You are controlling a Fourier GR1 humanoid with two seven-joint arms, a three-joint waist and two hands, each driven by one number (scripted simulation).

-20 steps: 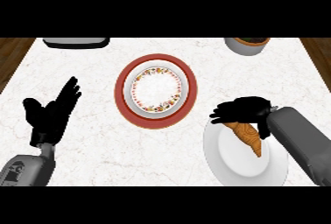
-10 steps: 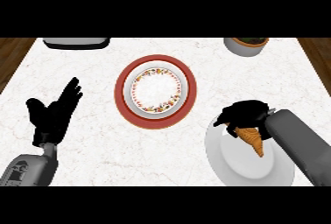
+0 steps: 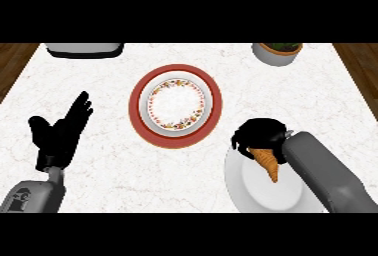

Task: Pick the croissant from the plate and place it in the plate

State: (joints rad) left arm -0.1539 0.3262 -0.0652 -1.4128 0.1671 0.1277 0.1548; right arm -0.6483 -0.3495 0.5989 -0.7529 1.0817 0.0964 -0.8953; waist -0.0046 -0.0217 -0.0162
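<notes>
A golden-brown croissant (image 3: 267,162) lies on a plain white plate (image 3: 255,192) at the lower right. My right hand (image 3: 258,134) is over the croissant's upper end, with its fingers curled down around it; that end is hidden under the hand. Toward the middle of the counter stands a red-rimmed plate (image 3: 137,107) with a smaller white floral plate (image 3: 175,104) on top. My left hand (image 3: 60,132) rests open at the left, fingers pointing up, well apart from both plates.
A grey pot with a brown top (image 3: 277,52) stands at the back right. A grey appliance (image 3: 83,49) sits at the back left. Wooden floor shows beyond the white marble counter (image 3: 103,75) on both sides.
My right hand has come down and drawn its fingers in over the croissant's upper end. The croissant has swung a little, its free tip moving left over the white plate. The left hand has stayed still.
</notes>
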